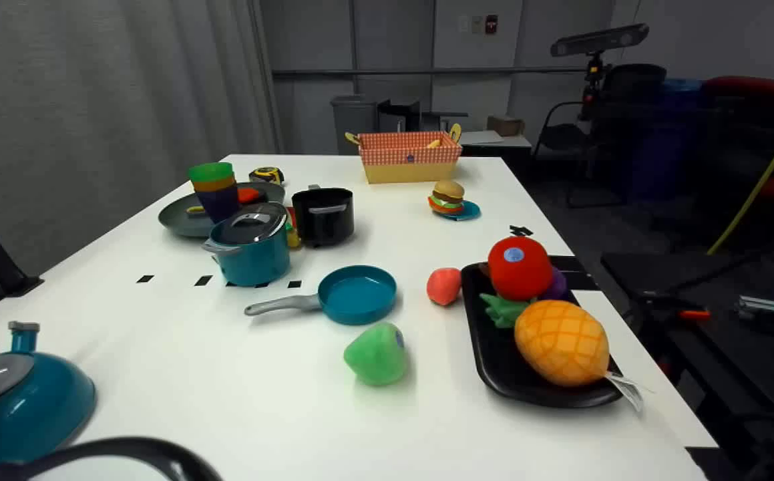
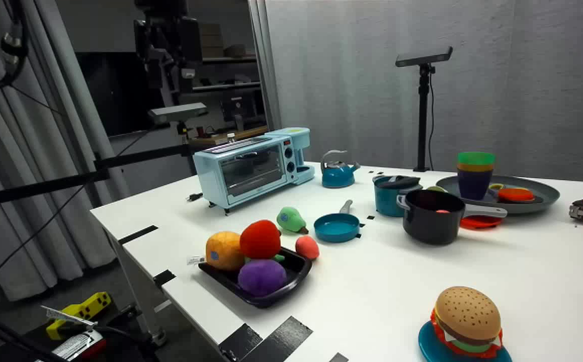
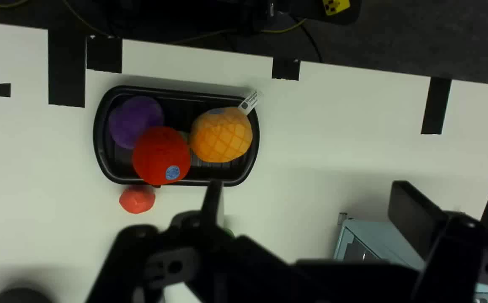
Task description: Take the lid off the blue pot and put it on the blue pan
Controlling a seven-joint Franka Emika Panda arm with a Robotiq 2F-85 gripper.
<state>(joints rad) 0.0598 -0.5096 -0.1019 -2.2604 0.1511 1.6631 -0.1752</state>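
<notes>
The teal blue pot [image 1: 251, 262] stands beside the black pot; it also shows in an exterior view [image 2: 388, 202]. Its dark, shiny greyish lid [image 1: 251, 224] lies on top; in an exterior view the lid [image 2: 398, 182] looks dark. The shallow blue pan [image 1: 358, 294], with a grey handle, stands on the table and shows in an exterior view [image 2: 336, 227]. My gripper [image 3: 308, 185] is open and empty in the wrist view. It hangs high above the table, away from pot and pan, in the wrist view. Pan, pot and lid do not show in the wrist view.
A black tray [image 3: 252, 168] of toy fruit lies near the table edge. A green toy pear [image 1: 374, 354] and coral toy [image 1: 443, 286] are near the pan. The black pot [image 2: 432, 218] stands close to the blue pot. A toaster oven [image 2: 251, 168] and teal kettle [image 2: 338, 176] stand behind.
</notes>
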